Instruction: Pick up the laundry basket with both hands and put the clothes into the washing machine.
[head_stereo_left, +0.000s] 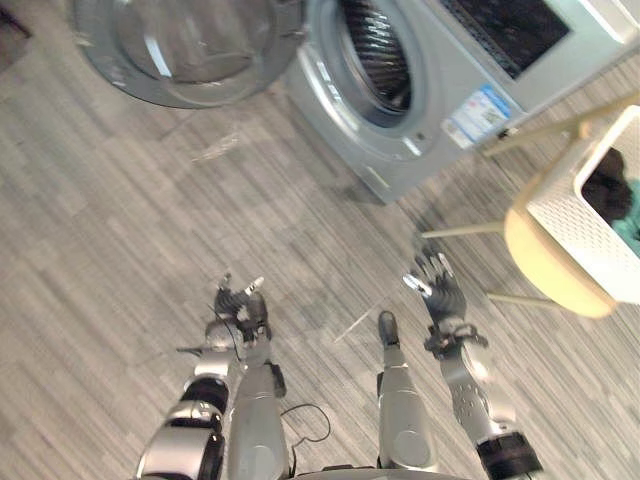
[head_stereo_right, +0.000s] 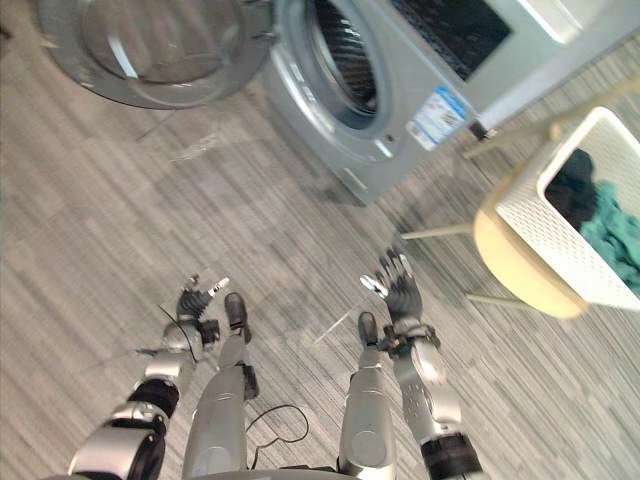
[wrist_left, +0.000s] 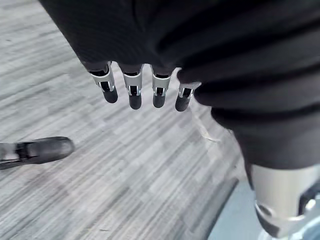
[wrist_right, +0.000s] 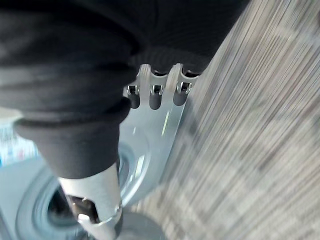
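Hovering above the floor, left hand (head_stereo_left: 240, 306) and right hand (head_stereo_left: 440, 288) are empty, fingers loosely straight; laundry basket (head_stereo_left: 580, 225) of clothes (head_stereo_right: 610, 236) sits on a stool (head_stereo_left: 548, 265) far right, near the open washing machine (head_stereo_left: 450, 90).

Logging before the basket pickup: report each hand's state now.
Left hand: open, holding nothing.
Right hand: open, holding nothing.
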